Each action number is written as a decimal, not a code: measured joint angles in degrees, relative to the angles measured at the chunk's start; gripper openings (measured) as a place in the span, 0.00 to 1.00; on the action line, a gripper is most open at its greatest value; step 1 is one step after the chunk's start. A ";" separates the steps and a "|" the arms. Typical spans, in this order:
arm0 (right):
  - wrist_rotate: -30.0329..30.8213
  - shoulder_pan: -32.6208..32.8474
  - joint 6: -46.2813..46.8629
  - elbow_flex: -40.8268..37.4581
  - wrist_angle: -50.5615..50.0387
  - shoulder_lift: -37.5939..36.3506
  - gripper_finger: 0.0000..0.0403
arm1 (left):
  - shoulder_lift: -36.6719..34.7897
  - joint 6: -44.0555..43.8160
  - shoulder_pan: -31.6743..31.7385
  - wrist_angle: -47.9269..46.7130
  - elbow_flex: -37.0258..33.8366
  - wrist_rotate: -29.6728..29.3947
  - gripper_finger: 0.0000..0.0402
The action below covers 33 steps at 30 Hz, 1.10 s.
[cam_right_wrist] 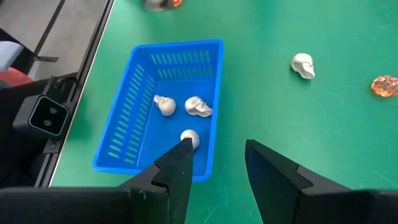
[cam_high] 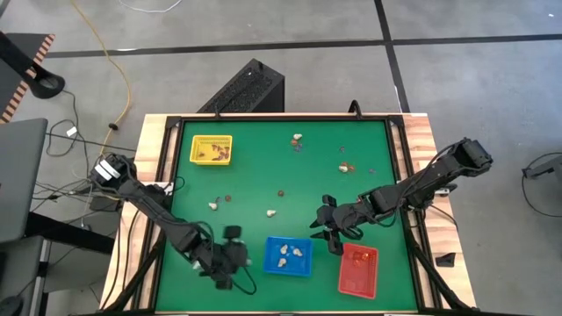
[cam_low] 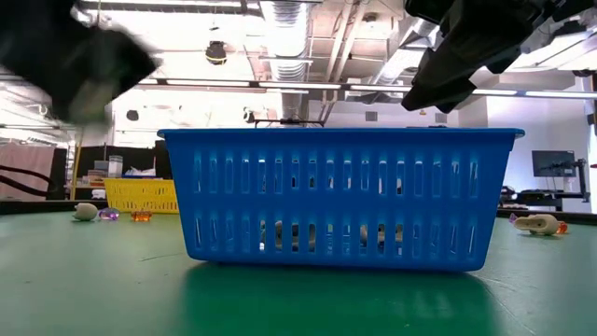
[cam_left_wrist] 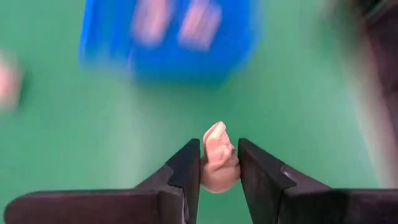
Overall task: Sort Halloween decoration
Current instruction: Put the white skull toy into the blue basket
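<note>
The left claw (cam_left_wrist: 217, 168) pinches a cream trinket (cam_left_wrist: 217, 163) just left of the blue tray (cam_high: 288, 256), likely bound for it; the right claw (cam_right_wrist: 217, 163) hovers spread.

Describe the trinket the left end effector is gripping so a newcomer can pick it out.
Start at the blue tray on the green mat's near edge. Just to its left, the left end effector pinches a cream skull-like trinket. Unlike the other cream pieces lying in the tray or on the mat, it sits between two dark fingers.
</note>
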 joint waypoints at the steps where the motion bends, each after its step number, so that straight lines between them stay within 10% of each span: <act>1: 0.00 0.00 0.00 0.00 0.01 0.00 0.44 | 0.00 3.16 0.47 5.03 0.03 0.00 0.21; 16: -1.78 0.00 1.23 2.32 -7.88 0.00 0.44 | 9.72 20.50 8.78 35.67 0.62 5.08 0.22; 33: -1.35 3.95 3.63 5.60 -14.78 -0.02 0.44 | 15.20 24.65 10.75 6.58 18.07 0.04 0.44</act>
